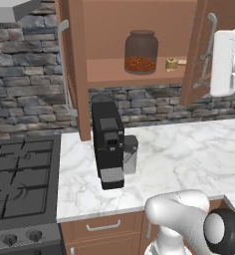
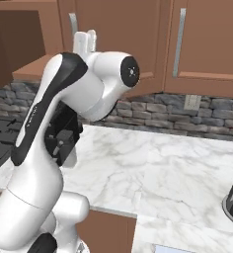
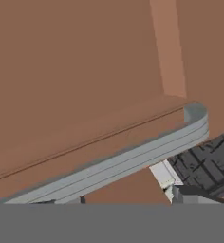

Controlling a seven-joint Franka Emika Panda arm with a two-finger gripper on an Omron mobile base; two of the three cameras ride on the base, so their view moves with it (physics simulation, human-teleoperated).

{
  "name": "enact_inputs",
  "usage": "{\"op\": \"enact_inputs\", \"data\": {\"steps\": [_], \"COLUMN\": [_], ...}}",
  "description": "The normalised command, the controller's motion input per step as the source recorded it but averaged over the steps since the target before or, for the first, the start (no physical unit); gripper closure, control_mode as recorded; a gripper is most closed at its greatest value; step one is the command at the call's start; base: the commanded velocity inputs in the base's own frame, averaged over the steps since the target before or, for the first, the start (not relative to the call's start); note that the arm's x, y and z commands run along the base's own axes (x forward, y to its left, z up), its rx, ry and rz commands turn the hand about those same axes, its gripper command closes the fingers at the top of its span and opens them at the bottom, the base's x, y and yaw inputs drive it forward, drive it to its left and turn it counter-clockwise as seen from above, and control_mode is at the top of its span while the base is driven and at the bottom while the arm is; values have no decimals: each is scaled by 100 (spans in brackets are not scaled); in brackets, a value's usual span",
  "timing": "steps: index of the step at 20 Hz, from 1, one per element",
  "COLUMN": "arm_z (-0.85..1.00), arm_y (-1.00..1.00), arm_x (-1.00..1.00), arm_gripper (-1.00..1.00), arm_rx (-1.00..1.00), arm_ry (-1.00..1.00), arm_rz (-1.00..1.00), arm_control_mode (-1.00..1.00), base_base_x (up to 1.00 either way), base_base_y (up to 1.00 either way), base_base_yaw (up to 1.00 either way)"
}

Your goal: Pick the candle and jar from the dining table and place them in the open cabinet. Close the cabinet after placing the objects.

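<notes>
Gripper (image 1: 209, 55) at the cabinet (image 1: 84, 74) door's handle (image 3: 133, 159).
We cannot tell our jaw width; jar (image 1: 140, 52) and candle (image 1: 172, 64) sit shelved.

claw (image 1: 209, 55) fingertips visible (in front of cabinet door (image 1: 196, 50))

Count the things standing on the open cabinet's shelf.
3: the jar stands mid-shelf, the candle sits just to its right, and a light tan thing is right of the candle. The right door may hide more of the cabinet.

White arm (image 2: 54, 148) rises from its base, elbow bent, forearm reaching upward; end effector (image 1: 224, 62) raised high, finger spacing indiscernible.
</notes>
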Motion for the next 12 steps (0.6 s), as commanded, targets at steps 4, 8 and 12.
{"op": "enact_inputs", "data": {"steps": [4, 8, 12], "arm_z": [9, -1, -11], "arm_y": [5, 31, 22], "arm_x": [100, 100, 100], "arm_gripper": [-100, -100, -100], "arm_rx": [0, -9, -18], "arm_ry": [0, 0, 0], "arm_rz": [6, -1, -9], "arm_control_mode": [-100, -100, -100], "base_base_x": [0, 0, 0], "base_base_y": [0, 0, 0], "base_base_yaw": [0, 0, 0]}}
